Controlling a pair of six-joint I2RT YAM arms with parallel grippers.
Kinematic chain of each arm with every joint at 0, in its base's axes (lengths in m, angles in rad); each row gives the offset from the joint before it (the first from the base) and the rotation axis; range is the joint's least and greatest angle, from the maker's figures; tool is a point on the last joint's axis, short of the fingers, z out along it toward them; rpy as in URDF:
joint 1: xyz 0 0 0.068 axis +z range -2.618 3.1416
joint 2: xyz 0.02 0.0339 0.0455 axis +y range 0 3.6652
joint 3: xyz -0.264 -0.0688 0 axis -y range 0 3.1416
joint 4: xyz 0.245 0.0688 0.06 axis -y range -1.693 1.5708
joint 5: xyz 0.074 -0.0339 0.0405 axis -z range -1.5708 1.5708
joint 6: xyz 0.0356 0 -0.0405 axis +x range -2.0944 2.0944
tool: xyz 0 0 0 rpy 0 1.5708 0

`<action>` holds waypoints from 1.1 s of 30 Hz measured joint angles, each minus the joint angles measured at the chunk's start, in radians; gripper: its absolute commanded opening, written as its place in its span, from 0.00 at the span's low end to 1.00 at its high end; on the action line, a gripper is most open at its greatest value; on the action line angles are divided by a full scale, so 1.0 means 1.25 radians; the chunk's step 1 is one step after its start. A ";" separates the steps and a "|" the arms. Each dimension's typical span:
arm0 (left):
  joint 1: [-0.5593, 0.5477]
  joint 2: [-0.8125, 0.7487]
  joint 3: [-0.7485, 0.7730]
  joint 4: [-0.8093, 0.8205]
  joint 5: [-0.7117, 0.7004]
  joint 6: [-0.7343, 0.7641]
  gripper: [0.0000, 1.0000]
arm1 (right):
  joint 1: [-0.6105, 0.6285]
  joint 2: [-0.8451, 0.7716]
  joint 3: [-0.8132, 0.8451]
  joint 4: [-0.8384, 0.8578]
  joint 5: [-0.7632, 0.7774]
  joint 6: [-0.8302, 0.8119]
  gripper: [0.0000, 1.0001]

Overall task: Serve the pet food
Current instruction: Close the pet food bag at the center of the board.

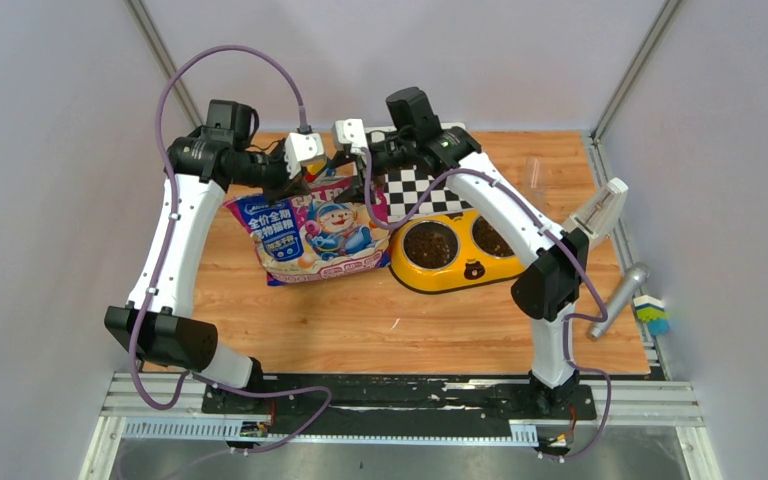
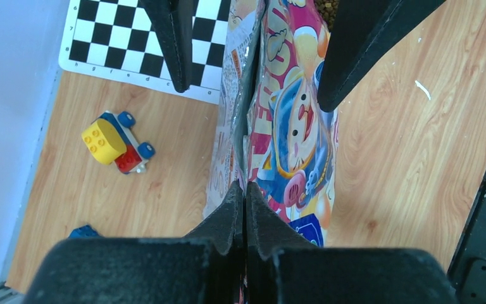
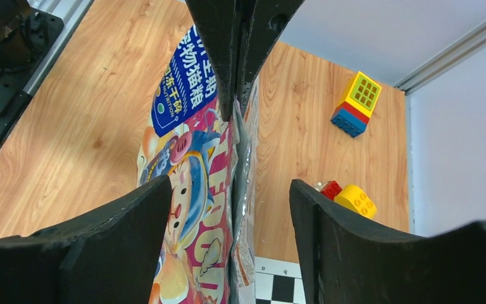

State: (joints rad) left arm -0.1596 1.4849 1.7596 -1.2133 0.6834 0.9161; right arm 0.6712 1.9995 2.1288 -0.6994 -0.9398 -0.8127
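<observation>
- The table [image 1: 360, 325] shows bare wood in front of the bag [image 1: 310, 235].
- The bag rests on the table with its printed face toward the top camera.
- The bowl [image 1: 460, 273] sits just right of the bag.
- The kibble [image 1: 426, 243] lies in both steel cups of the bowl.
- The left gripper [image 2: 245, 196] has its fingers pressed together, pinching the far edge of the bag.
- The right gripper [image 3: 230, 183] has its fingers spread, one on each side of the same edge. Contact with the bag cannot be told.
- The checkered board [image 1: 415, 190] lies beyond the bag.
- The toy car [image 2: 115, 142] stands on the table beyond the bag, beside the board.
</observation>
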 measured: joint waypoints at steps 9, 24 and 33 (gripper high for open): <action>0.003 0.000 0.000 -0.002 0.014 -0.010 0.00 | 0.016 0.031 0.027 -0.005 0.034 -0.029 0.00; 0.062 -0.002 0.000 -0.019 0.054 0.021 0.00 | 0.023 0.034 0.036 -0.011 0.052 -0.043 0.00; 0.148 -0.009 0.000 -0.091 0.085 0.087 0.19 | 0.036 0.034 0.027 0.002 0.059 -0.049 0.00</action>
State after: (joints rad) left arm 0.0250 1.4738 1.7599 -1.3266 0.7898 1.0245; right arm 0.7166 2.0422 2.1624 -0.6968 -0.8665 -0.8738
